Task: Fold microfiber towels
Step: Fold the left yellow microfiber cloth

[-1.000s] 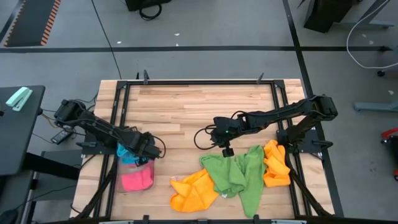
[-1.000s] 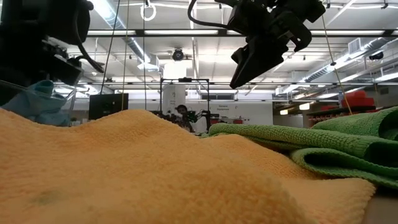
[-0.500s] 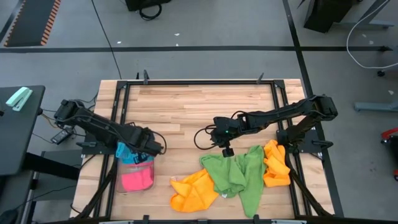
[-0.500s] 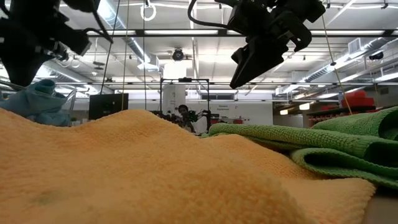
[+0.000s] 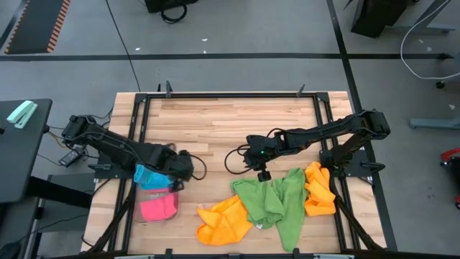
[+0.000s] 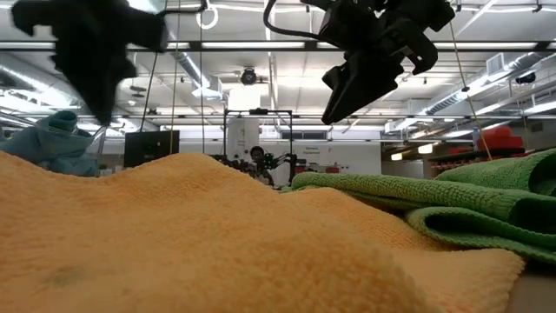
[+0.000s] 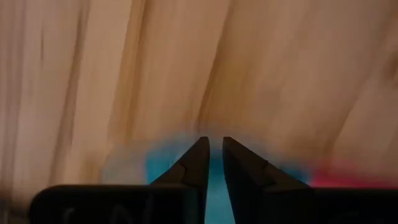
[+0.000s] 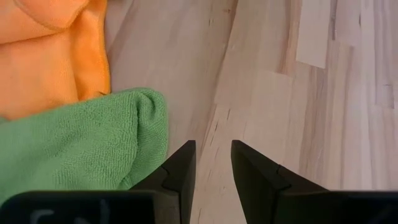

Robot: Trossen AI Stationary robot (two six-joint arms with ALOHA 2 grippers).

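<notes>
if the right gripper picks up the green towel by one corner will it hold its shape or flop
Probably flop: the green towel already lies rumpled in soft folds. It likely drags across the orange towel it overlaps. Its fuzzy pile suggests a non-slippery grip.

Open wood: the far half of the table [image 5: 230, 119] lies bare between the two arms.
Near edge: two orange towels [image 5: 224, 221] and a green towel [image 5: 269, 201] crowd the front right.
Left front: clear tray [image 5: 154, 205] holding pink and blue cloths blocks that corner, left gripper [image 5: 188, 167] just beside it.
</notes>
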